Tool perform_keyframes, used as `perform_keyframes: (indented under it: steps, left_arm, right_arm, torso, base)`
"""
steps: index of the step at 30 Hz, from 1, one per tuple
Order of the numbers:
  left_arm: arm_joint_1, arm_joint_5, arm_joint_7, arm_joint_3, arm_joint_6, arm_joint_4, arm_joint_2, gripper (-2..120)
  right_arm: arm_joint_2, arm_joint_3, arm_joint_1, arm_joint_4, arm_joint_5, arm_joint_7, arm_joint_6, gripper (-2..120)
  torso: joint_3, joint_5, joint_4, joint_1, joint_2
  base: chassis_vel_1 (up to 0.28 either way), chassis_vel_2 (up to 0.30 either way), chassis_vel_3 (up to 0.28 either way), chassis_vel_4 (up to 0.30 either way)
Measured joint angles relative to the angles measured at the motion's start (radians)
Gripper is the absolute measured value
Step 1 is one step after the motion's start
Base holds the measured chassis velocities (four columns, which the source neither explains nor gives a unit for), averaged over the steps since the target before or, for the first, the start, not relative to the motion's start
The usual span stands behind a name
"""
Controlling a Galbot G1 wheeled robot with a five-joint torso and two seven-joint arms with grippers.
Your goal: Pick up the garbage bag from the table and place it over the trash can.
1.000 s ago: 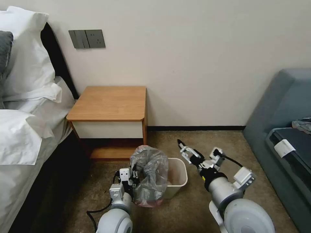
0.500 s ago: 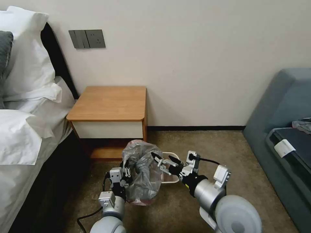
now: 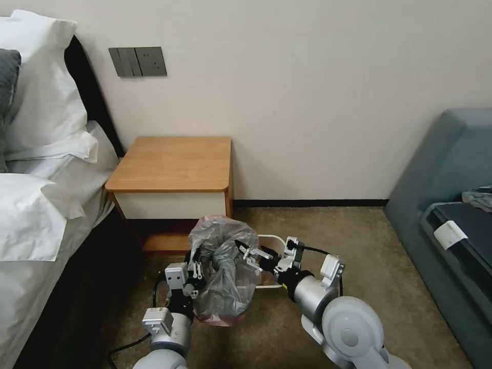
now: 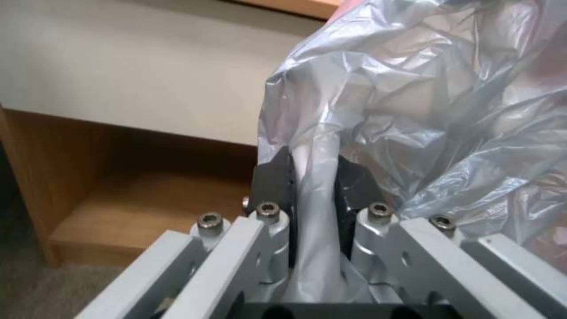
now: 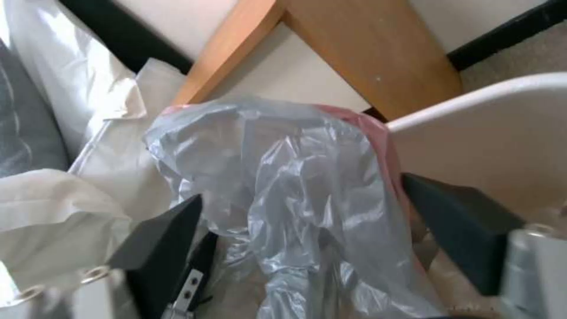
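Note:
The garbage bag [image 3: 224,274], crinkly grey plastic with a pinkish edge, hangs bunched over the carpet in front of the table [image 3: 174,163]. My left gripper [image 3: 193,272] is shut on a fold at the bag's left side; the left wrist view shows its dark pads [image 4: 273,177] pinching the garbage bag [image 4: 425,110]. My right gripper [image 3: 250,251] is open at the bag's upper right. In the right wrist view its fingers [image 5: 168,230] straddle the garbage bag [image 5: 295,177]. The cream trash can [image 3: 270,239] stands just behind the bag, mostly covered, and its wall shows as the trash can [image 5: 502,133] beside the bag.
A bed with white pillows [image 3: 41,169] fills the left side. A grey-blue sofa [image 3: 451,205] stands on the right. The wall and a dark baseboard [image 3: 307,203] run behind. Bare carpet [image 3: 359,236] lies to the right of the can.
My right gripper swung left from beside the can to straddle the bag's top. My left gripper and the bag rose.

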Motion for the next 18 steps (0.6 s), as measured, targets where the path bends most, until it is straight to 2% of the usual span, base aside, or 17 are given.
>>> perform_keyframes:
  steps: [1, 3, 5, 6, 8, 9, 11, 12, 14, 15, 18]
  left_arm:
    - [0.001, 0.000, 0.001, -0.001, 0.000, -0.002, 0.000, 8]
    - [0.002, 0.001, 0.001, -0.002, 0.000, -0.005, 0.000, 8]
    - [0.004, 0.001, 0.002, -0.005, 0.002, -0.012, -0.001, 8]
    - [0.004, 0.001, 0.002, -0.005, 0.002, -0.012, -0.001, 8]
    - [0.004, -0.007, 0.002, -0.007, 0.014, -0.016, -0.008, 8]
    - [0.004, -0.007, 0.002, -0.007, 0.014, -0.016, -0.008, 8]
    - [0.005, -0.026, -0.001, -0.006, 0.028, -0.027, -0.014, 8]
    - [0.005, -0.026, -0.001, -0.006, 0.028, -0.027, -0.014, 8]
    - [0.008, -0.035, -0.002, -0.006, 0.034, -0.034, -0.014, 8]
    - [0.008, -0.035, -0.002, -0.006, 0.034, -0.034, -0.014, 8]
    - [0.013, -0.038, -0.004, -0.007, 0.040, -0.040, -0.015, 8]
  right_arm:
    - [0.000, -0.001, 0.000, -0.001, 0.000, -0.002, 0.001, 83]
    - [0.000, -0.002, 0.000, -0.001, -0.001, -0.006, 0.002, 80]
    - [0.000, -0.004, -0.001, -0.002, -0.005, -0.016, 0.005, 68]
    - [0.000, -0.004, -0.001, -0.002, -0.005, -0.016, 0.005, 68]
    - [0.000, -0.005, -0.002, -0.006, -0.012, -0.019, 0.007, 56]
    - [0.000, -0.005, -0.002, -0.006, -0.012, -0.019, 0.007, 56]
    - [0.000, -0.003, -0.003, -0.011, -0.020, -0.028, 0.010, 44]
    - [0.000, -0.003, -0.003, -0.011, -0.020, -0.028, 0.010, 44]
    - [-0.001, 0.000, -0.003, -0.014, -0.026, -0.036, 0.012, 34]
    - [-0.001, 0.000, -0.003, -0.014, -0.026, -0.036, 0.012, 34]
    - [0.004, 0.004, -0.005, -0.014, -0.037, -0.043, 0.020, 21]
  torso:
    - [0.000, 0.0000, 0.0000, 0.000, 0.000]
    - [0.000, 0.0001, 0.0000, 0.000, 0.000]
    - [0.000, 0.0001, 0.0000, 0.000, 0.000]
    - [0.000, 0.0001, 0.0000, 0.000, 0.000]
    - [0.000, 0.0000, -0.0001, 0.000, 0.000]
    - [0.000, 0.0000, -0.0001, 0.000, 0.000]
    - [0.000, 0.0001, -0.0001, 0.000, 0.000]
    - [0.000, 0.0001, -0.0001, 0.000, 0.000]
    - [0.000, 0.0001, -0.0001, 0.000, 0.000]
    - [0.000, 0.0001, -0.0001, 0.000, 0.000]
    - [0.000, 0.0001, -0.0001, 0.000, 0.000]
  base:
    - [0.000, 0.000, 0.000, 0.000]
    - [0.000, 0.000, 0.000, 0.000]
    - [0.000, 0.000, 0.000, 0.000]
    - [0.000, 0.000, 0.000, 0.000]
    - [0.000, 0.000, 0.000, 0.000]
    - [0.000, 0.000, 0.000, 0.000]
    - [0.000, 0.000, 0.000, 0.000]
    - [0.000, 0.000, 0.000, 0.000]
    - [0.000, 0.000, 0.000, 0.000]
    - [0.000, 0.000, 0.000, 0.000]
    - [0.000, 0.000, 0.000, 0.000]
